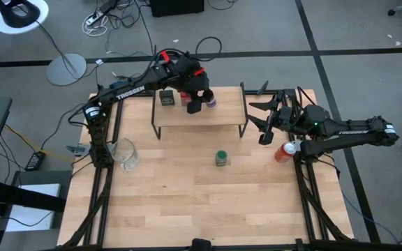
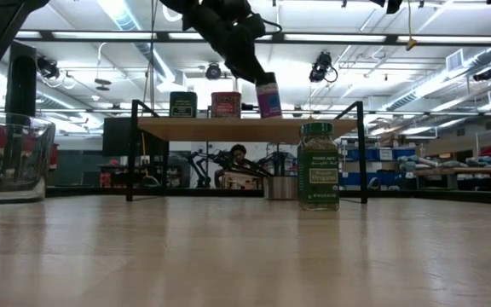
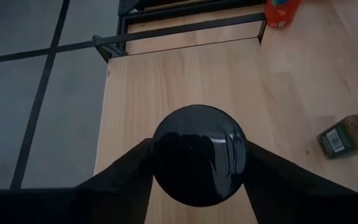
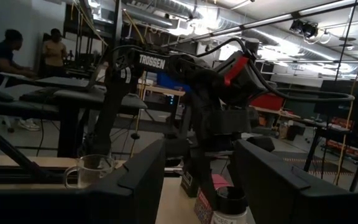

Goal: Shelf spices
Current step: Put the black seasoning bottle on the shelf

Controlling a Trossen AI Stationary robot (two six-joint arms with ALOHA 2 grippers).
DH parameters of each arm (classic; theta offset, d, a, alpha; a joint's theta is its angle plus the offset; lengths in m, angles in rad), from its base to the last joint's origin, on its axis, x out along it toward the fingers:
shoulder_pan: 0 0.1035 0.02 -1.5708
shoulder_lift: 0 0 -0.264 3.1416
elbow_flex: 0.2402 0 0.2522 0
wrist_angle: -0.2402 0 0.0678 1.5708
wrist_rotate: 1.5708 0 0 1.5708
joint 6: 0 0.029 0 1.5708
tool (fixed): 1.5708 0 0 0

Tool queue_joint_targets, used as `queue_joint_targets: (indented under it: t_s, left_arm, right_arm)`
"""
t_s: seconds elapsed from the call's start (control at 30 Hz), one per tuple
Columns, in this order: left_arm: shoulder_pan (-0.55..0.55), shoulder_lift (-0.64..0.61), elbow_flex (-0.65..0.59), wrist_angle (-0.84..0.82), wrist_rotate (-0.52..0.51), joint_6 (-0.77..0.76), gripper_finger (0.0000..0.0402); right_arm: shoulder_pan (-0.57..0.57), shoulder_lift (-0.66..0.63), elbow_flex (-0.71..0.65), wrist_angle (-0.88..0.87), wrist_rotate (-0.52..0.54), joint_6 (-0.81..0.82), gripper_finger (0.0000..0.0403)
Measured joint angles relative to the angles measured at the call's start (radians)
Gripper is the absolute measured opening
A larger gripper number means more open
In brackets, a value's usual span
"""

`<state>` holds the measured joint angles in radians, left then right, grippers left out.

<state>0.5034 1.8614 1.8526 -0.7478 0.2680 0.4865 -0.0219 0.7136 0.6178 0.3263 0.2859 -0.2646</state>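
Observation:
My left gripper (image 1: 199, 97) reaches over the shelf (image 1: 222, 111) and is opening around the purple-labelled jar (image 2: 268, 98), seen in the left wrist view as a round black lid (image 3: 197, 163). The dark tin (image 2: 182, 104) and the red tin (image 2: 226, 104) stand on the plank to the jar's left. The green jar (image 1: 221, 158) stands upright on the table in front of the shelf. My right gripper (image 1: 258, 117) waits open beside the shelf's right end. My left gripper is letting go of the purple-labelled jar's black lid (image 3: 166, 155), one finger (image 3: 129, 174) on each side. The fingers come from above, slanting down. The jar is tilted over the shelf's plank (image 2: 314, 128); whether its base touches the plank, I cannot tell.
A clear glass cup (image 1: 124, 153) stands near the table's left edge. A red drink can (image 1: 283, 150) stands near the right edge, close under my right arm. Bare plank lies to the right of the jar. People (image 4: 55, 46) sit in the room beyond the table.

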Motion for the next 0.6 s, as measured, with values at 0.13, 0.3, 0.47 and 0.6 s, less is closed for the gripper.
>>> queue_joint_targets:
  t_s: [0.13, 0.3, 0.47, 0.6]
  left_arm:
    - [0.0, 0.0, 0.0, 0.013, 0.0, -0.024, 0.0242]
    - [0.0, 0.0, 0.002, 0.027, 0.002, -0.046, 0.0271]
    - [0.0, -0.001, 0.002, 0.039, -0.03, -0.047, 0.0281]
    - [0.0, -0.002, 0.027, 0.041, -0.038, -0.049, 0.0282]
  right_arm:
    - [0.0, 0.0, 0.0, 0.0, 0.0, 0.0, 0.0194]
    - [0.0, 0.0, 0.0, 0.0, 0.0, 0.0, 0.0194]
    - [0.0, 0.0, 0.0, 0.0, 0.0, 0.0, 0.0194]
    - [0.0, 0.0, 0.0, 0.0, 0.0, 0.0, 0.0194]
